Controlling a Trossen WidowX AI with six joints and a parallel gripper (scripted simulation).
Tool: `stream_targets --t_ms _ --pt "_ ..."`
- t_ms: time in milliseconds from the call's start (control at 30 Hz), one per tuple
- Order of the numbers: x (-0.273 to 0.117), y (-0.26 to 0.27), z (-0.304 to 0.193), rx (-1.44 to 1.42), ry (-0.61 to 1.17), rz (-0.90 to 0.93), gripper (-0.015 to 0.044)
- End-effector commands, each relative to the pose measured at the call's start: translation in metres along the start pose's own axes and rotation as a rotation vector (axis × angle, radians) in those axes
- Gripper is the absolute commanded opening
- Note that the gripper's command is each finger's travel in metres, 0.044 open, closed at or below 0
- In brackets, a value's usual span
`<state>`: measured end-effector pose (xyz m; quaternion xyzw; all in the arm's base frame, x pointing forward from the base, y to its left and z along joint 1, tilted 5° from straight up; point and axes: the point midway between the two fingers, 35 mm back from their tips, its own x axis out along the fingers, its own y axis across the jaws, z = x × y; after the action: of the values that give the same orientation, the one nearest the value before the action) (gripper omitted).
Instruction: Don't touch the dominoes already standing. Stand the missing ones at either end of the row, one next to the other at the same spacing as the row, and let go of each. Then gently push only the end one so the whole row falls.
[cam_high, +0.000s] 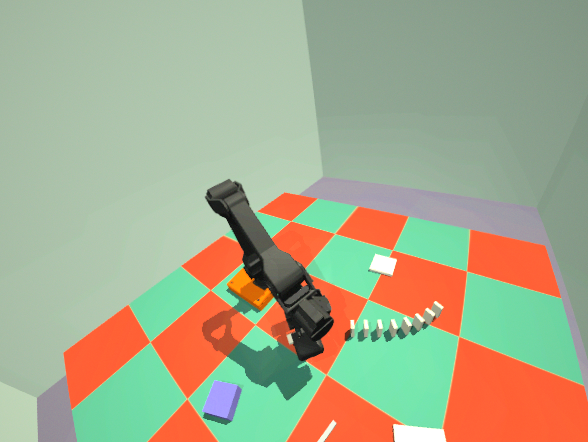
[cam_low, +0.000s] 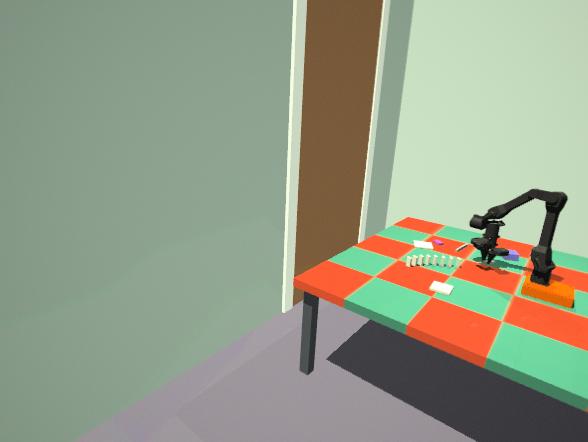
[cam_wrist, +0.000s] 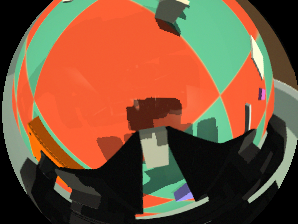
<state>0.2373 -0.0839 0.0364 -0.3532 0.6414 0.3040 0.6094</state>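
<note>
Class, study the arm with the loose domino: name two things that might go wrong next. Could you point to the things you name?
First, the domino (cam_high: 290, 339) (cam_wrist: 157, 152) between the jaws might slip or twist when lifted, since only the narrow fingertips grip it. Second, the curved row of standing dominoes (cam_high: 393, 328) (cam_low: 435, 260) is close by; a low sideways swing could knock its nearest piece and topple everything early.

The dark hand grips a pale domino between its fingers.

table: red-orange/green checks | base: orange | arm: black | row dominoes: off-white
</note>
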Motion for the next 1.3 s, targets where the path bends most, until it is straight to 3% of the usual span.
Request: stream_targets --t_ms 0,133,367,867,1267 --pt "-0.049 -0.004 0.002 0.003 -0.006 -0.025 0.0107" --pt "-0.09 -0.004 0.002 0.003 -0.007 -0.025 0.0107" --pt "-0.092 -0.006 0.0 0.08 -0.007 -0.025 0.0107" --pt "-0.093 -0.04 -0.055 1.783 -0.026 -0.018 0.0107" --pt "-0.093 -0.05 -0.082 2.515 -0.036 -0.014 0.0107"
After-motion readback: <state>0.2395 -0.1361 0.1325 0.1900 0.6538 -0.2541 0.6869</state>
